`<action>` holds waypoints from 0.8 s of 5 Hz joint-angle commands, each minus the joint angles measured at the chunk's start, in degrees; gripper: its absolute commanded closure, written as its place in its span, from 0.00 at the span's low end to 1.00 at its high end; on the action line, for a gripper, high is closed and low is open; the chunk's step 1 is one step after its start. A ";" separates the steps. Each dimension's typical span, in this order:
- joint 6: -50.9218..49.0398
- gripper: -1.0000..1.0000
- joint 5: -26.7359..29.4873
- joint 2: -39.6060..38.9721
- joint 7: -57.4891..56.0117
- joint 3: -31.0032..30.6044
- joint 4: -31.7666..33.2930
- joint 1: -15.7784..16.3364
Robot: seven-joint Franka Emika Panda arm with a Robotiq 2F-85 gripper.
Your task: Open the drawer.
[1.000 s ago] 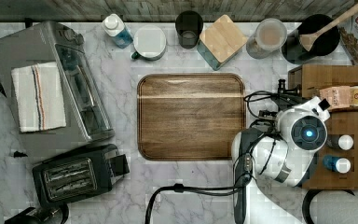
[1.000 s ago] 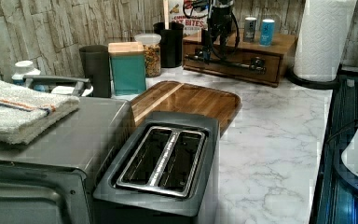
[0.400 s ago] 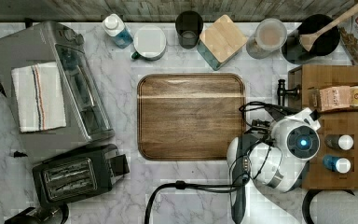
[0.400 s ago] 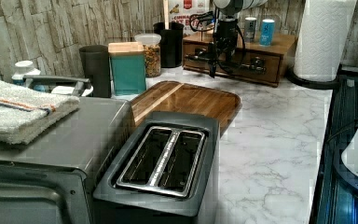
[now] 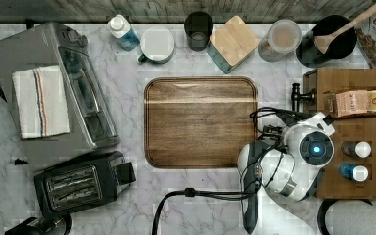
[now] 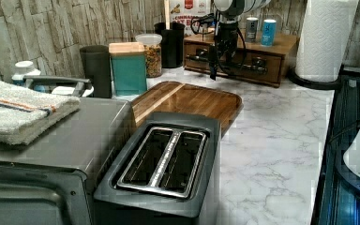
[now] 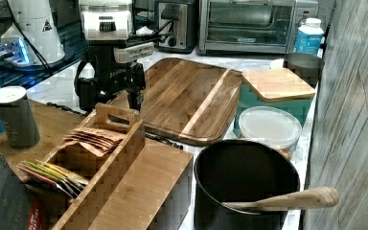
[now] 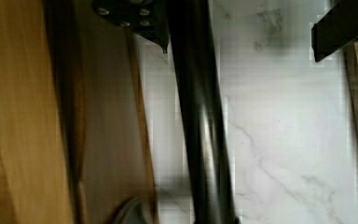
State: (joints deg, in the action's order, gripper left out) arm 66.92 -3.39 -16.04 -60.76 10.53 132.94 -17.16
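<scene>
A marble countertop (image 6: 272, 136) runs under a wall of grey planks (image 6: 37, 28), and a low wooden cabinet (image 6: 286, 44) sits at its far end in the left view. The drawer (image 6: 273, 71) fills the cabinet's front. It looks flush with the frame, so by my reading it is closed and the pull has not begun.

The gripper (image 6: 214, 70) hangs fingers-down from the white arm (image 5: 316, 147), directly in front of that drawer face. Its jaws are spread. In the wrist view the black bar handle (image 8: 200, 116) runs straight between them, with 1 finger (image 8: 130, 14) on the drawer side close to the bar and the other finger (image 8: 340, 28) on the counter side, well apart from it. Nothing is clamped.

The straddle makes sense. The bar stands off the wood on 2 posts, which leaves room behind it for a finger, and closing across the bar would give a firm hold for pulling.

The cutting board (image 5: 200, 122) lies on the counter behind the gripper, on the side away from the drawer, with bare marble between them. That is probably enough room for the drawer to slide out. 2 canisters (image 6: 251, 29) stand on the cabinet top, above and beyond the gripper, so a jerky pull could shake them.
</scene>
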 commanded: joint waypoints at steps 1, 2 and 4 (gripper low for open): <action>-6.99 0.00 7.75 3.23 -10.17 -8.26 -0.29 -1.01; -9.34 0.00 15.55 2.34 -16.09 -14.95 -0.62 -3.14; -8.44 0.00 18.84 3.32 -4.21 -20.33 2.30 2.49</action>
State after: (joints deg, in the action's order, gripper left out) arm 60.88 9.38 -13.73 -68.37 -0.10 133.50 -23.08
